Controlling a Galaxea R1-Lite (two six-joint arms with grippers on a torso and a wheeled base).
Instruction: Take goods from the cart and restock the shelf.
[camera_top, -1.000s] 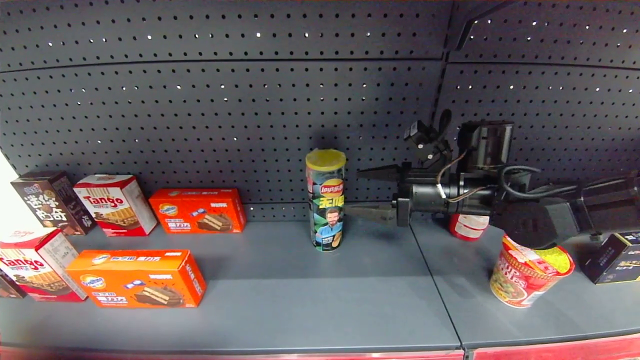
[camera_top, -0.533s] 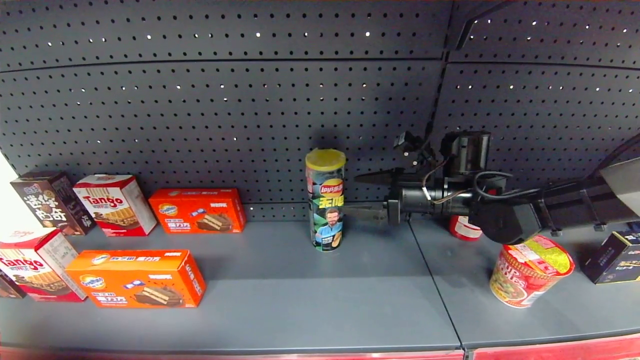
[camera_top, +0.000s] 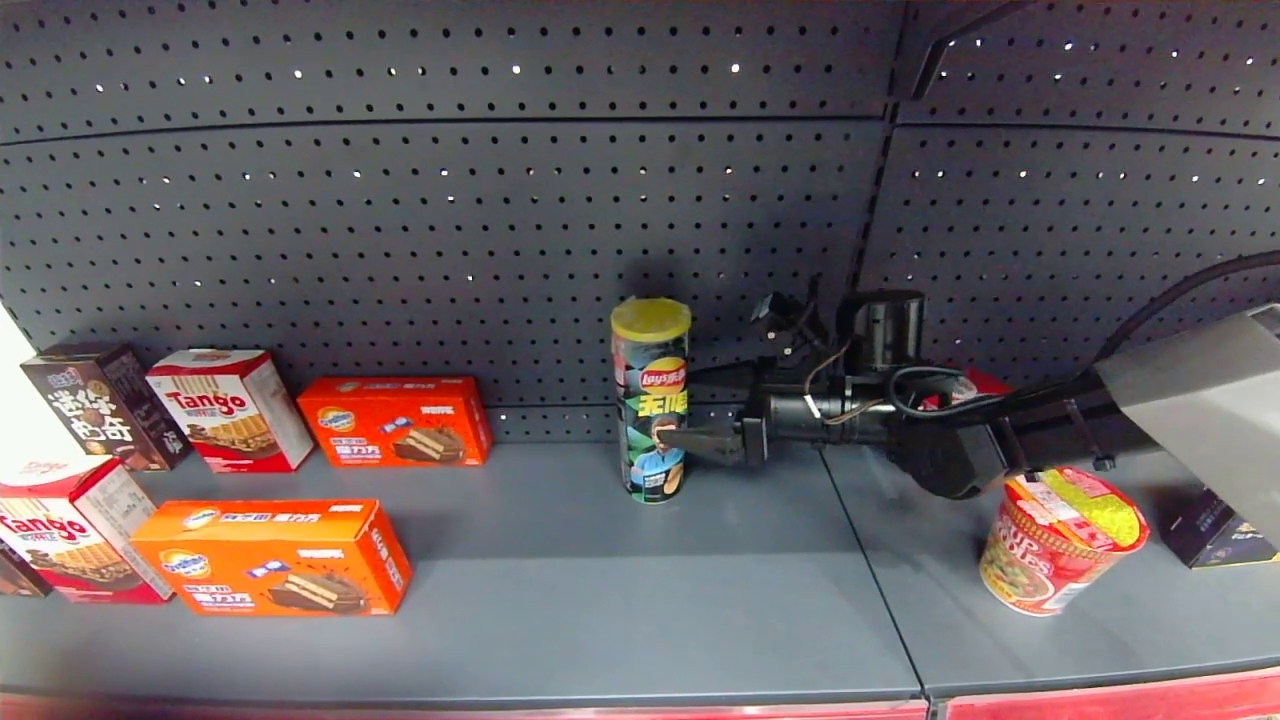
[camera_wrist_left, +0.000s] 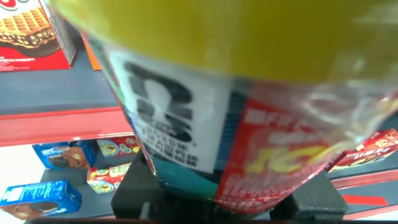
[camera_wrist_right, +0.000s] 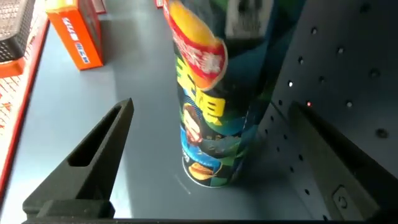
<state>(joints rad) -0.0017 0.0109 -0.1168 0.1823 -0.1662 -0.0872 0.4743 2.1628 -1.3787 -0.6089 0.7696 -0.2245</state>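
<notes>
The chip can stands upright on the grey shelf, towards the back and close to the pegboard. It is a tall tube with a yellow plastic lid and a dark blue-green wrap. The wrap carries a red-and-yellow oval badge, a line of big yellow characters under it, and a cartoon man's face near the base.

The right claw comes in level from the right with its jaws spread wide. One finger lies across the front of the tube and the other runs behind it. In the right wrist view the can sits in the gap between the two black fingers, and I can't see either one touching it.

The left claw is clamped on a second can. It has the same yellow lid and a dark body, with a white panel of black print and a red patch with yellow lettering.

Further left on the shelf are two orange biscuit boxes, two red-and-white wafer boxes and a dark brown box. To the right, a cup of noodles with a red and yellow foil lid sits just below the right arm. A dark box stands beyond it.
</notes>
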